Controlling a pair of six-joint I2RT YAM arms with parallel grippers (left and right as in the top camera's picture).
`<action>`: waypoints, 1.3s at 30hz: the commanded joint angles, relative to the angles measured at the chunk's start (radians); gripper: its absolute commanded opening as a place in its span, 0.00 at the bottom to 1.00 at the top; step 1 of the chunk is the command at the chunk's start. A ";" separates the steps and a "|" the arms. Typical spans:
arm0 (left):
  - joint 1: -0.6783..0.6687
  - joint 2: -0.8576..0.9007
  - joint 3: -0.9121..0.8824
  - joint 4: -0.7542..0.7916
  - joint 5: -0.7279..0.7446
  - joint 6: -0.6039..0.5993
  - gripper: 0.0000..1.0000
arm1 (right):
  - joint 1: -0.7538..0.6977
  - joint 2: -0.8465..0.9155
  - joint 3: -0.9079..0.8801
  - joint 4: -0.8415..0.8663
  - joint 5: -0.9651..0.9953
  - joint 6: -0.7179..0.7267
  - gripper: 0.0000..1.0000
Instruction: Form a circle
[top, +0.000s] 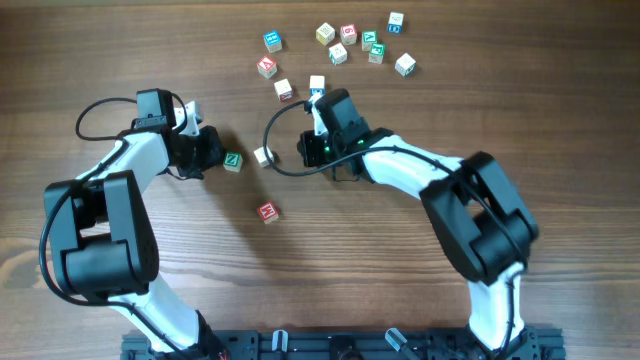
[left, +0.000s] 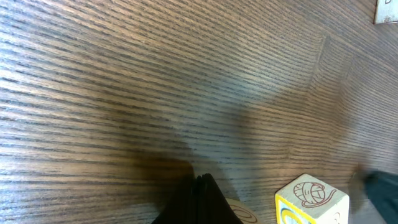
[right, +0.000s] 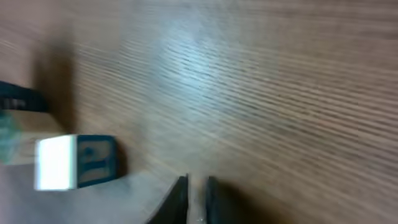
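Observation:
Small picture cubes lie on the wooden table. Several sit scattered at the far middle, among them a blue cube (top: 272, 41) and a white cube (top: 404, 65). A green cube (top: 232, 161) lies just right of my left gripper (top: 212, 150), which is shut and empty. In the left wrist view that gripper (left: 202, 183) is low over the wood, and a cube with a yarn picture (left: 311, 199) lies to its right. A white cube (top: 264, 155) lies between the arms. My right gripper (top: 305, 150) is shut on nothing. In the right wrist view a white cube with a blue face (right: 74, 162) lies left of that gripper (right: 196, 186).
A red cube (top: 267, 212) lies alone nearer the front. A white cube (top: 317, 84) and a maroon cube (top: 284, 89) lie just beyond the right wrist. A black cable (top: 272, 140) loops from the right arm over the table.

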 joint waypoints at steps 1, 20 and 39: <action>-0.006 0.023 -0.013 -0.001 0.011 -0.011 0.04 | 0.003 0.093 0.005 0.061 -0.068 -0.042 0.04; -0.006 0.023 -0.013 0.008 -0.105 -0.011 0.04 | 0.003 0.111 0.005 0.253 -0.268 -0.140 0.04; -0.006 0.023 -0.013 -0.008 -0.131 -0.011 0.04 | 0.003 0.111 0.005 0.284 -0.386 -0.137 0.04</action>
